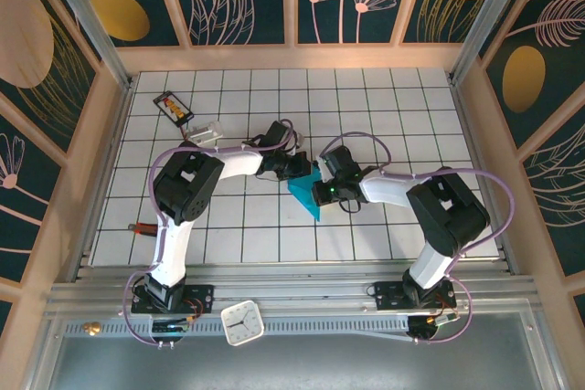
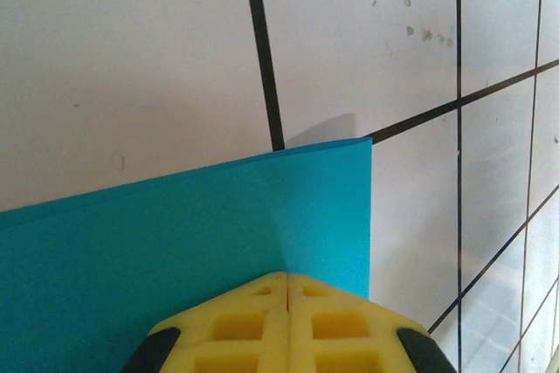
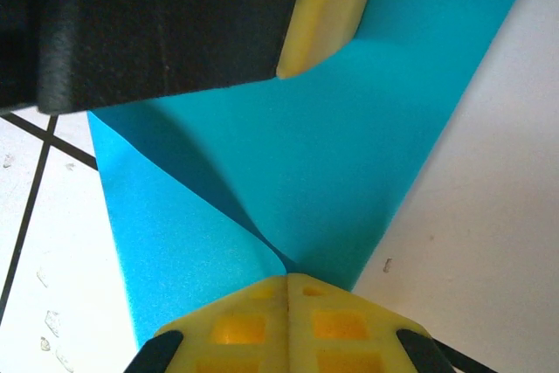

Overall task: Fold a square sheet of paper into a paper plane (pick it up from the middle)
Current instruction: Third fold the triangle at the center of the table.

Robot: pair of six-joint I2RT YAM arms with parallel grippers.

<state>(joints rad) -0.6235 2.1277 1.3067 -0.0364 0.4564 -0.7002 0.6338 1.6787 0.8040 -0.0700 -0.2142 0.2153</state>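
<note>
Two clenched grips on the square sheet of paper (image 1: 306, 196), part-folded, mid-table: left gripper (image 2: 286, 279) at its edge, right gripper (image 3: 288, 279) at a crease. Judgement: align edges and hold even tension before pressing the fold.

Bright, even light — faint soft shadow behind square sheet of paper (image 2: 175, 242); wrist views sharp.

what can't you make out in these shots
- top external: folds of the teal paper, covered by the left pincer and right pincer.
- left wrist: the paper's left and bottom, cut off by the frame.
- right wrist: its top part, behind the left pincer's black body.
- top external: black card markings, too small.
</note>
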